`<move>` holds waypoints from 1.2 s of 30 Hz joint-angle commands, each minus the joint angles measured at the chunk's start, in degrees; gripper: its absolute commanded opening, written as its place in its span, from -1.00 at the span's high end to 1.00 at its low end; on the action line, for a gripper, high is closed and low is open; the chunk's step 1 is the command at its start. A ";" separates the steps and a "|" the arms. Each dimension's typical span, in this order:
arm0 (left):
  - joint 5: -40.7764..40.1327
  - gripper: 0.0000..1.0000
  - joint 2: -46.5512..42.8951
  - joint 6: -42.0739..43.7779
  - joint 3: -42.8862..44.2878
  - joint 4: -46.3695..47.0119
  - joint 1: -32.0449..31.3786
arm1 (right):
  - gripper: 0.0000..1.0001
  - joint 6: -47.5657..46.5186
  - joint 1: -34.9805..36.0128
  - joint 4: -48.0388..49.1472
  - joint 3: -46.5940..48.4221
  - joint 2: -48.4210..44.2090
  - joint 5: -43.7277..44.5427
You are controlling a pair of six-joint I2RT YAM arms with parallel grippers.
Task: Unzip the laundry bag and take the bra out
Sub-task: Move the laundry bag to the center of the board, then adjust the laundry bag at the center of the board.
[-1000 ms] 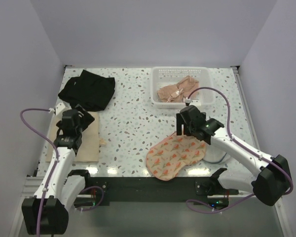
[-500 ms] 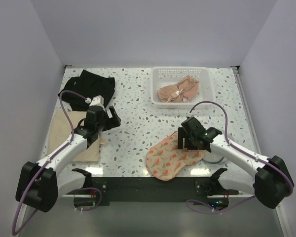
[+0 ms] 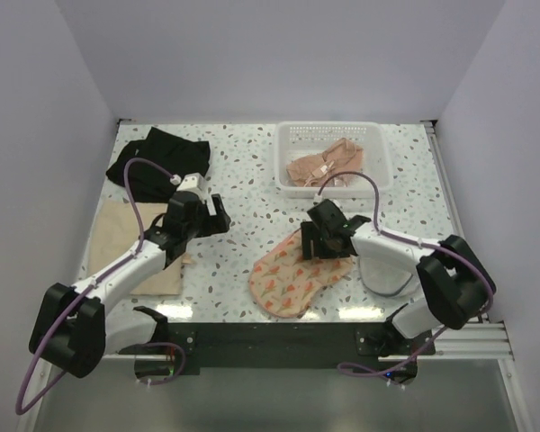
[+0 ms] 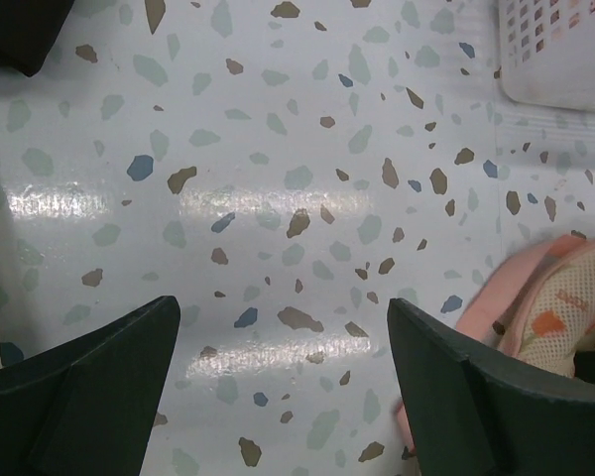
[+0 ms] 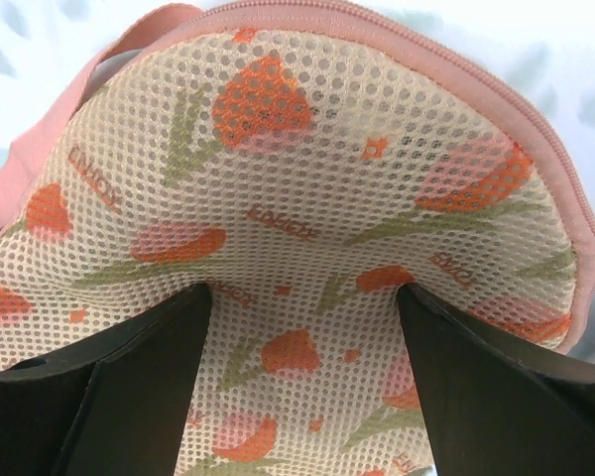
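The laundry bag (image 3: 288,279) is cream mesh with orange tulips and a pink zip border, lying flat on the table near the front middle. My right gripper (image 3: 320,240) stands over the bag's far end. In the right wrist view its jaws (image 5: 302,294) are open wide, with both fingertips pressed down on the mesh (image 5: 307,149). My left gripper (image 3: 218,216) hovers open over bare table to the left of the bag, with nothing between its fingers (image 4: 283,305). The bag's edge (image 4: 560,307) shows at the right of that view. The bra is hidden.
A white basket (image 3: 380,153) at the back right holds beige garments (image 3: 322,166); its corner (image 4: 565,50) also shows in the left wrist view. A black cloth (image 3: 157,162) lies at the back left, and a tan cloth (image 3: 117,243) by the left edge. A pale round object (image 3: 387,279) sits under the right arm.
My left arm swung from over the tan cloth toward the table's middle. My right gripper pulled back, then reached left onto the bag's far end, and the bag slid left.
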 commanded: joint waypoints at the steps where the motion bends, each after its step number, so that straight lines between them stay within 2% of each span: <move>1: -0.33 -0.82 -2.35 2.61 0.97 0.47 -1.03 | -0.62 -3.45 1.27 6.23 4.81 9.16 -2.71; 8: 0.90 -0.82 -2.97 2.61 -2.19 0.38 -2.79 | -0.63 -13.55 1.44 8.08 15.18 19.27 -4.11; 13: -0.06 -0.79 -2.97 2.00 -3.08 -0.49 -4.19 | -0.63 -15.85 1.53 7.46 21.07 23.15 -4.47; 22: -0.94 -0.75 -5.87 -0.46 -4.92 -1.99 -8.76 | -0.63 -13.74 1.71 9.39 23.36 25.00 -4.82; 30: -4.01 -0.74 -2.01 -1.87 -5.54 -0.59 -13.42 | -0.62 -17.08 2.41 9.14 26.53 26.85 -8.07; 36: -4.98 -0.72 0.54 -2.22 -4.92 0.91 -14.65 | -0.62 -15.59 3.46 11.50 22.49 24.48 -8.78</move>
